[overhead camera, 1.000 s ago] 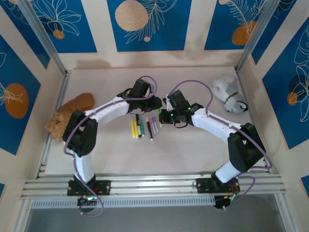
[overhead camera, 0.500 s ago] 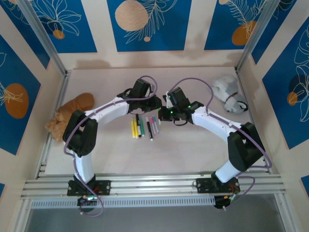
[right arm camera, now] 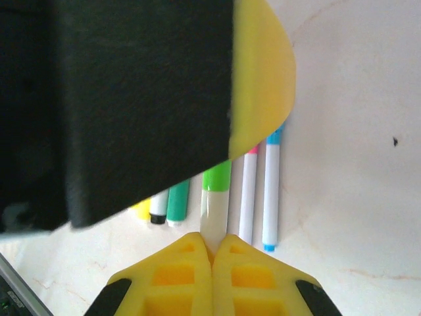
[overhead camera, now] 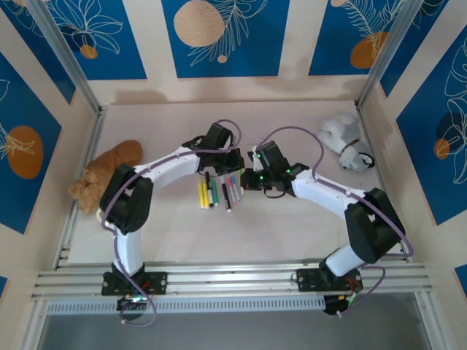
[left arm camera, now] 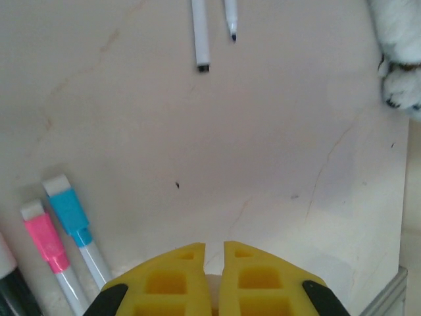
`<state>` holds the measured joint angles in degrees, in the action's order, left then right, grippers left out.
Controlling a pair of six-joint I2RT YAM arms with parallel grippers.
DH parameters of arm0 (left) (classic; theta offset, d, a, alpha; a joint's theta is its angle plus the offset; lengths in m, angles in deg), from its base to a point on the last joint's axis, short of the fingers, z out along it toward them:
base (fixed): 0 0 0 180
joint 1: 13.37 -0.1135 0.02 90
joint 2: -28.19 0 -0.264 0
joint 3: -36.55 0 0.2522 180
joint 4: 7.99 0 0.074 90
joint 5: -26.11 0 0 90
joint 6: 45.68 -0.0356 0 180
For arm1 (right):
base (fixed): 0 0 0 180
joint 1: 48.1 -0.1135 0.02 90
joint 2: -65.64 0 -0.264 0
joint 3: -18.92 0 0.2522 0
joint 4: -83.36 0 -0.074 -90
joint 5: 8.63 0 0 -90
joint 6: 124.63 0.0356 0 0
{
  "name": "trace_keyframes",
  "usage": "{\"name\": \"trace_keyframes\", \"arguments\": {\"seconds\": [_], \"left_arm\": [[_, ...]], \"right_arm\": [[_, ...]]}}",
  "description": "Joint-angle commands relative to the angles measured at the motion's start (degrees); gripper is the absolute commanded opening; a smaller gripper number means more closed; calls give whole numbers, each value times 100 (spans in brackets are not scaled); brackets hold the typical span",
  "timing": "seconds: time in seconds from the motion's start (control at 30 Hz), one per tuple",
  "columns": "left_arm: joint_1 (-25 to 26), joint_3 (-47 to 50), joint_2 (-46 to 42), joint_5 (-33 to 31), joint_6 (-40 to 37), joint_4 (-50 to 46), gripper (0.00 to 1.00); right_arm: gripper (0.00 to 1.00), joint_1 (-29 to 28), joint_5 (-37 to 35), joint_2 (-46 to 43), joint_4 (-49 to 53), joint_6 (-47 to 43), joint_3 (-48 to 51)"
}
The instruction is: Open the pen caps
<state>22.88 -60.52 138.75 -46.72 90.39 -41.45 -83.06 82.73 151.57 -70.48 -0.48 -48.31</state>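
1. While the right gripper (right arm camera: 212, 245) was shut tight on the white barrel of a pen (right arm camera: 214, 220), that pen was held up off the table (left arm camera: 263, 151) and pointed at the other arm.
2. On the far end of the held pen sat the green cap (right arm camera: 217, 176), its tip running in under a yellow finger of the left gripper (left arm camera: 214, 260).
3. The left gripper was closed down to a sliver of a gap. From the right wrist view it looked clamped on the green cap, though its own camera did not show what was pinched.
4. Likely reason for the two-arm hold: one side anchored the barrel and the other took the cap, so a straight pull apart would pop it off.
5. The other pens (overhead camera: 219, 191) lay in a row on the table just below the two grippers, handy for the next picks.
6. Side by side on their pens were a blue cap (left arm camera: 66, 207) and a pink cap (left arm camera: 43, 240), so those looked not yet done.
7. Two bare pens (left arm camera: 200, 33) lay farther off, one showing its tip, probably parked apart as finished.
8. An orange soft toy (overhead camera: 109, 171) and a white soft toy (overhead camera: 346, 146) sat at the table's sides, well apart from the work.
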Motion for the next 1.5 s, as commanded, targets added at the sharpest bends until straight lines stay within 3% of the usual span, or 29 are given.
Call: {"name": "trace_keyframes", "arguments": {"seconds": [0.0, 0.17, 0.33, 0.5, 0.53, 0.57, 0.67, 0.9, 1.47], "left_arm": [[-334, -596, 309, -1077, -234, -11, 0], [-562, -571, 425, -1137, -50, 206, 0], [-619, -589, 427, -1385, 126, 331, 0], [-628, -1132, 664, -921, 72, 182, 0], [-624, -1184, 685, -902, 36, 99, 0], [-613, -1176, 679, -879, 13, 65, 0], [-606, -967, 573, -597, 30, 165, 0], [-479, -515, 246, -67, 11, 265, 0], [-309, -344, 50, 524, 138, 474, 0]], "right_arm": [[0, -379, 622, -785, 696, 171, 487], [0, -474, 760, -1610, 970, 448, 1008], [0, -536, 954, -1673, 1135, 480, 990], [1, -465, 277, -1792, 824, 698, 1197], [20, -360, 248, -1815, 695, 679, 1223], [31, -272, 223, -1825, 577, 628, 1235], [36, 48, 188, -1777, 296, 452, 1163], [36, 767, 1026, -1108, -341, 42, 741], [36, 745, 1492, 227, -918, 22, -17]]}}
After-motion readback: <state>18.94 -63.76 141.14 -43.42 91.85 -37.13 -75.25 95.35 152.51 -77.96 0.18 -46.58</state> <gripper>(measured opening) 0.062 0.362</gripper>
